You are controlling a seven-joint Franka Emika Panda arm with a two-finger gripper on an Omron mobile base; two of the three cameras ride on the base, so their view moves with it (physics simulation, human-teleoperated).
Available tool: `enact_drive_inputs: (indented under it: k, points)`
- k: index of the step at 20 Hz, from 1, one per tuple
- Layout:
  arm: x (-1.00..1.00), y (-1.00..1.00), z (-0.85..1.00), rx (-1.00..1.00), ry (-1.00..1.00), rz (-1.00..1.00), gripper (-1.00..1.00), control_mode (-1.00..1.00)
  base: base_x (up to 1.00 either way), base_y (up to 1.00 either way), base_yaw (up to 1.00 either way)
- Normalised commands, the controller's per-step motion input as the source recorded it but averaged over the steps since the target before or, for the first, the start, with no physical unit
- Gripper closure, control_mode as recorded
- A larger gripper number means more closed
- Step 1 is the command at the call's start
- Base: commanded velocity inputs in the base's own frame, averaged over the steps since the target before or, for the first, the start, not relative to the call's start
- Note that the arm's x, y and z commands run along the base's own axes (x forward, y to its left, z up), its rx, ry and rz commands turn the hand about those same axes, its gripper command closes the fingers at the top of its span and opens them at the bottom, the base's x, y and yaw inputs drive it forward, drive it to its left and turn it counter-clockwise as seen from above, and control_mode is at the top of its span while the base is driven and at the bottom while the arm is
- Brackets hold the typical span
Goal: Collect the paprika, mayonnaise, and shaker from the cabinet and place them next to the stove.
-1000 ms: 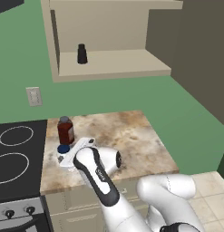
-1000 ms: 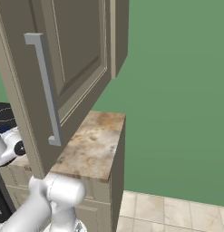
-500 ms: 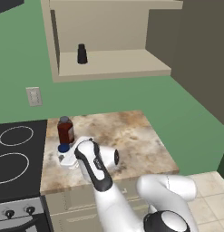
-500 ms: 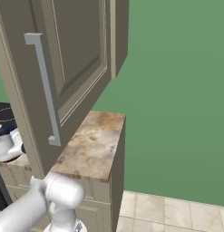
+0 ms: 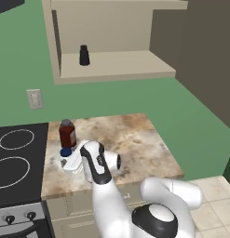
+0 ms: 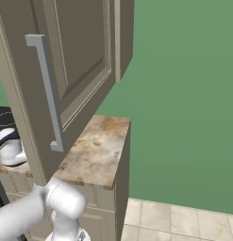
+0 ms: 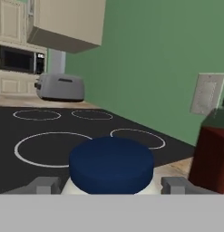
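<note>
Gripper (image 7: 111, 186) fingers straddle the mayonnaise (image 7: 111, 165) on the counter (image 5: 130, 139), beside the paprika (image 5: 67, 133) and stove (image 5: 18, 158); contact cannot be told.

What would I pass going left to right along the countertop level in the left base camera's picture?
Black glass cooktop with white burner rings → squat white jar with dark blue lid → speckled brown stone counter.

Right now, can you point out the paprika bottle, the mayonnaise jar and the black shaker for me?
paprika bottle (image 5: 67, 135), left base view, on its dark red body.
mayonnaise jar (image 7: 111, 163), hand view, on its blue lid.
black shaker (image 5: 84, 56), left base view, on its body, on the cabinet shelf.
</note>
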Motion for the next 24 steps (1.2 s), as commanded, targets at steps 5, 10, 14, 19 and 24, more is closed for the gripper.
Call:
enact_drive_inputs:
  k: [5,10,14,19,24]
  points:
    - [0.21,0.0,-0.08,0.03,0.0,0.05,1.0,-1.0,0.0,0.0,0.0]
    - [0.21,0.02,-0.08,0.04,0.0,0.07,1.0,-1.0,0.0,0.0,0.0]
    - [0.14,0.05,-0.15,0.03,0.0,0.07,1.0,-1.0,0.0,0.0,0.0]
    - [0.05,0.11,-0.2,0.01,0.0,0.05,-1.0,-1.0,0.0,0.0,0.0]
    - [0.0,0.04,-0.04,0.0,0.0,0.01,-1.0,-1.0,0.0,0.0,0.0]
